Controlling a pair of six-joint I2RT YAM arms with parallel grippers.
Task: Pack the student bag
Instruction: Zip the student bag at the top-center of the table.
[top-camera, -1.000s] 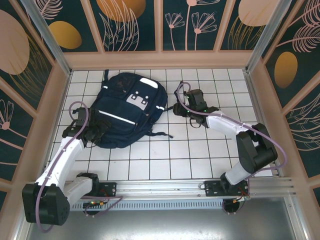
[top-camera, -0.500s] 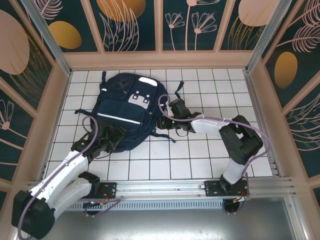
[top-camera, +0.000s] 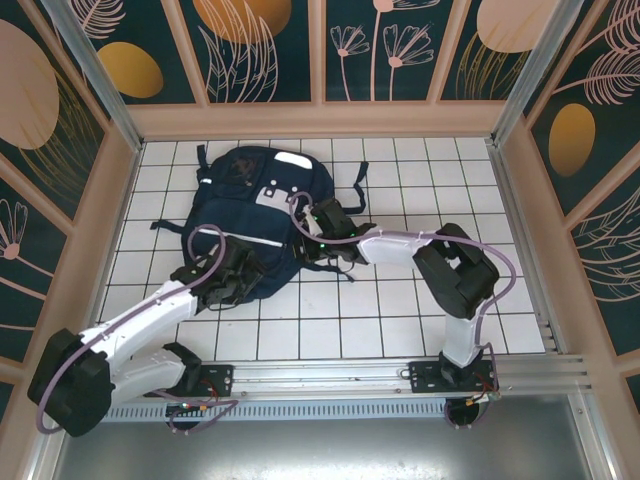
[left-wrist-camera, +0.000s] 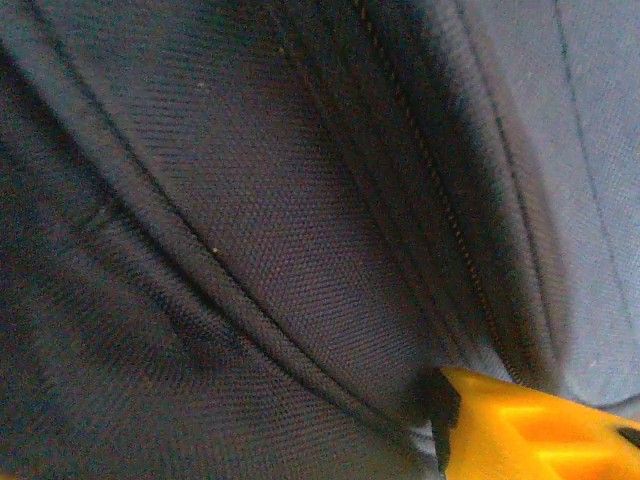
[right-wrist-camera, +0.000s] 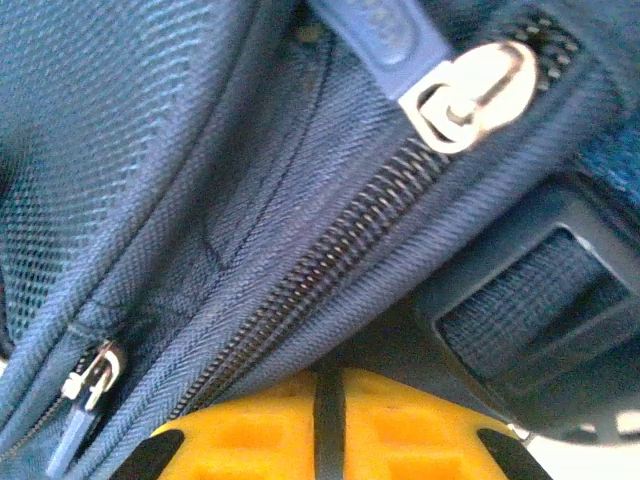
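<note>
The student bag (top-camera: 250, 200), navy with white patches and a stripe, lies flat on the white tiled floor. My right gripper (top-camera: 318, 222) is at the bag's right side. Up close its yellow fingertips (right-wrist-camera: 328, 430) are almost together, with only their black pads showing between them, just under a closed zipper (right-wrist-camera: 330, 260) with a silver pull (right-wrist-camera: 470, 95). My left gripper (top-camera: 238, 275) presses into the bag's lower edge. In the left wrist view, one yellow finger (left-wrist-camera: 530, 430) shows at the bottom right against the bag's fabric (left-wrist-camera: 280, 230); the other finger is out of frame.
Dark straps (top-camera: 355, 185) trail from the bag's right side onto the tiles. Wooden walls (top-camera: 520, 200) close in the floor on three sides. Bare tiles (top-camera: 400, 310) lie to the right and in front of the bag.
My right gripper has moved left from the tiles onto the bag's right side and closed. My left gripper has swung right along the bag's lower edge. The bag has shifted slightly.
</note>
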